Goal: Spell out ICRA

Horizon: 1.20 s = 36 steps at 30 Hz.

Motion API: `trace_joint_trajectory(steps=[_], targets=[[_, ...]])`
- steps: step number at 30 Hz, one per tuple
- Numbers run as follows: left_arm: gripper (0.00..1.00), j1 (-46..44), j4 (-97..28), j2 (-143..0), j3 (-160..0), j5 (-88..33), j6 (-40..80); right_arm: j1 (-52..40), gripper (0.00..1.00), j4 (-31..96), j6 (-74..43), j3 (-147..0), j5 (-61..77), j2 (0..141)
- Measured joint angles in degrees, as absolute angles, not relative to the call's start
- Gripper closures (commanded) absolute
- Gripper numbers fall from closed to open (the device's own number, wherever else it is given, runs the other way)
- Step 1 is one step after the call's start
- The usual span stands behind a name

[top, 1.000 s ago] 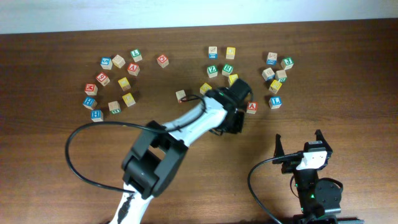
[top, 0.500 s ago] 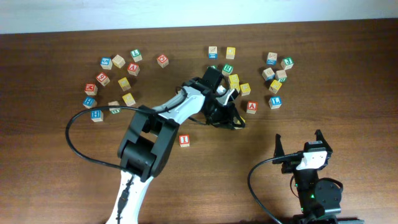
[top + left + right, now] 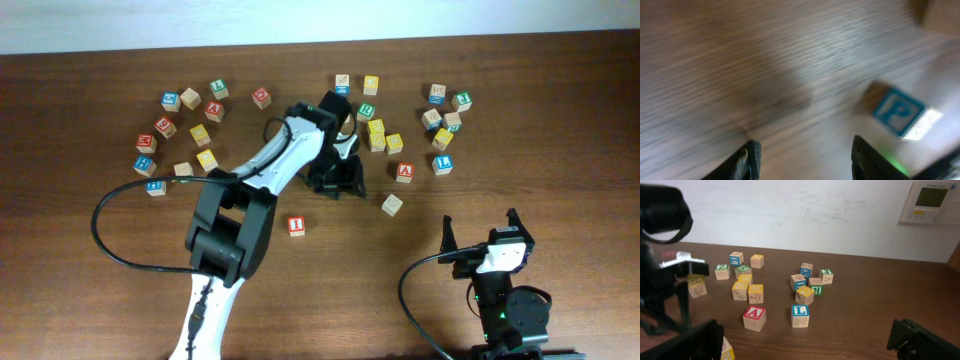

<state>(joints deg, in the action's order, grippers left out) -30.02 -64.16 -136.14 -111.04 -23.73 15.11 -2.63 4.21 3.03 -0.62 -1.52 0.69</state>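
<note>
**Letter blocks.** The red-edged I block (image 3: pixel 296 226) lies alone on the worktop (image 3: pixel 60 300). It sits in the open middle, nearer the front edge than the other blocks and just beside the left arm (image 3: pixel 265 170). The red A block (image 3: pixel 404 172) sits well to its right, at the near edge of the central group. In the right wrist view its letter faces the camera, near a blue L block (image 3: pixel 799 314). A green block (image 3: pixel 366 111) at the far side of that group appears to read R. Which block bears C cannot be told.

**Left fingers.** The left fingers (image 3: pixel 337 183) are over bare wood between the I block and the A block. They are spread apart with nothing between them. The blurred wrist view shows both fingertips (image 3: pixel 752 155) above the grain, with a blue P block (image 3: pixel 898 111) ahead to the right.

**Right fingers.** A tan block (image 3: pixel 392 205) lies by itself between the two arms. The right fingers (image 3: pixel 481 228) sit at the front right, wide open and empty, well apart from every block.
</note>
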Motion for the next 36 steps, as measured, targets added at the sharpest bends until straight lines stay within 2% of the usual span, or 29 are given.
trace_joint_trajectory(steps=[2,5,9,12,13,15,22,28,36], targets=[[0.48,-30.1,-70.1,-137.6,-118.7,-18.5,12.3,-2.6,0.02,4.2,3.0,-0.6,-1.5,0.7],[0.50,-32.3,-72.6,-137.5,-124.2,-9.7,10.7,-2.6,0.01,4.2,3.0,-0.6,-1.5,0.7],[0.58,-41.8,-73.3,-137.6,-124.4,2.3,9.8,-2.6,0.02,4.2,3.0,-0.6,-1.5,0.7],[0.72,-47.4,-73.3,-137.6,-124.4,4.8,9.5,-2.6,0.02,4.2,3.0,-0.6,-1.5,0.7],[0.84,-47.9,-73.3,-137.6,-124.4,5.0,9.5,-2.6,0.02,4.2,3.0,-0.6,-1.5,0.7],[0.99,-48.2,-73.1,-137.6,-124.4,5.9,9.0,-2.6,0.01,4.2,3.0,-0.6,-1.5,0.7],[1.00,-47.8,-68.7,-138.0,-124.4,3.8,9.0,-2.6,0.02,4.2,3.0,-0.6,-1.5,0.7],[1.00,-47.6,-67.9,-139.7,-124.5,-1.0,9.0,-2.6,0.02,4.2,3.0,-0.6,-1.5,0.7],[1.00,-47.5,-68.1,-140.2,-125.0,-1.1,9.0,-2.6,0.02,4.2,3.0,-0.6,-1.5,0.7]])
